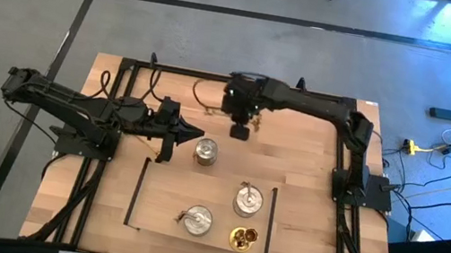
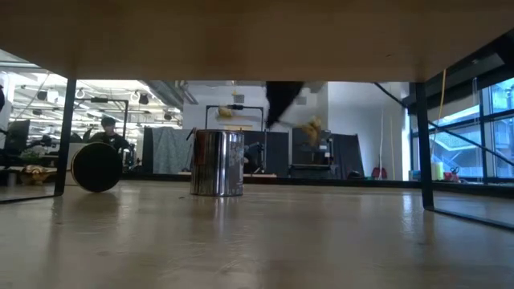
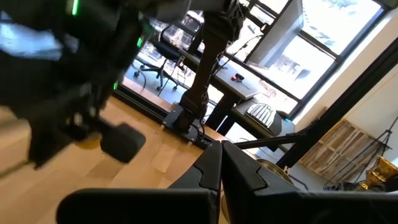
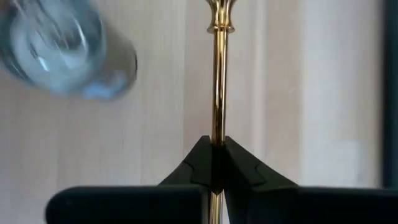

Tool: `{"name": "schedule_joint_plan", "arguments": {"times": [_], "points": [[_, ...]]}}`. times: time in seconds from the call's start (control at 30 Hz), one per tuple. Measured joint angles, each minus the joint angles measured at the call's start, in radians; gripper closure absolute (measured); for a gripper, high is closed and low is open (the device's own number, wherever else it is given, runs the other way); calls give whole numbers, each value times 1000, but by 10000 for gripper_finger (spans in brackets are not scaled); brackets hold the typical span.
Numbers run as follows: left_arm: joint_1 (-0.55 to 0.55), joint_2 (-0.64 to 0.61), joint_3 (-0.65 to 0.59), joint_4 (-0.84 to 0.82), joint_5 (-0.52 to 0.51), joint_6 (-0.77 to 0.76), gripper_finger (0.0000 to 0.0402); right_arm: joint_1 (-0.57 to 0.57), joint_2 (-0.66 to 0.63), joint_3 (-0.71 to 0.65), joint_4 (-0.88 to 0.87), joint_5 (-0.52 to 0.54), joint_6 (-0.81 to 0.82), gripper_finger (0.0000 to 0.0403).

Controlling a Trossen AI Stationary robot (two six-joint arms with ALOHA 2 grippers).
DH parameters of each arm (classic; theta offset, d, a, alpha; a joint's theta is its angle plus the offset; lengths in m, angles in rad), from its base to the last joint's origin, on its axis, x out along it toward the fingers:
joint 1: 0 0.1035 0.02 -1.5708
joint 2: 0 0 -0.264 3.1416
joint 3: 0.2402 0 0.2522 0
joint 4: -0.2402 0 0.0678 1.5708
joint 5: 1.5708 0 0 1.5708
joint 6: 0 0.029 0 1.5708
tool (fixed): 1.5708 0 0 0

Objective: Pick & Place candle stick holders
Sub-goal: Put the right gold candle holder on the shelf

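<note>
My right gripper (image 1: 240, 130) hangs over the table's far middle, shut on a gold candle stick holder (image 4: 217, 74). Two squat silver holders (image 1: 247, 200) (image 1: 197, 221) and a gold holder (image 1: 243, 237) stand inside a black outline (image 1: 135, 194) on the table. A third silver holder (image 1: 205, 151) stands just beyond the outline; it also shows in the low view (image 2: 217, 163). My left gripper (image 1: 192, 135) is shut, level, just left of that silver holder. A gold piece (image 1: 145, 140) shows under the left gripper; I cannot tell whether the gripper touches it. My right gripper pinches the gold holder's slim stem (image 4: 217, 134) between its two fingers. The fingers point downward and the stem runs on past the fingertips to a knob (image 4: 221, 14). In the low view the holder (image 2: 312, 128) hangs clear of the table.
Black frame rails (image 1: 215, 77) run along the table's far edge and both sides. A dark round thing (image 2: 96, 166) shows at the low view's left. Bare wood lies right of the outline (image 1: 313, 204). A person (image 2: 108, 132) sits in the room beyond.
</note>
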Motion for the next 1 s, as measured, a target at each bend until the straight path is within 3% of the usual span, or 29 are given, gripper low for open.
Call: {"name": "schedule_joint_plan", "arguments": {"times": [0.2, 0.53, 0.73, 1.0], "points": [[0, -17, 1, -4, 1, -20, 400, -1, 0, 242, -28, -26, 67, 387], [0, -111, 1, -72, 204, -25, 399, 9, -1, 566, -47, -212, 191, 387], [0, -192, 1, -125, 265, -33, 400, 42, -52, 536, 109, -359, 277, 387], [0, -291, 1, -162, 146, -1, 399, 146, -68, 535, 269, -425, 319, 387]]}}
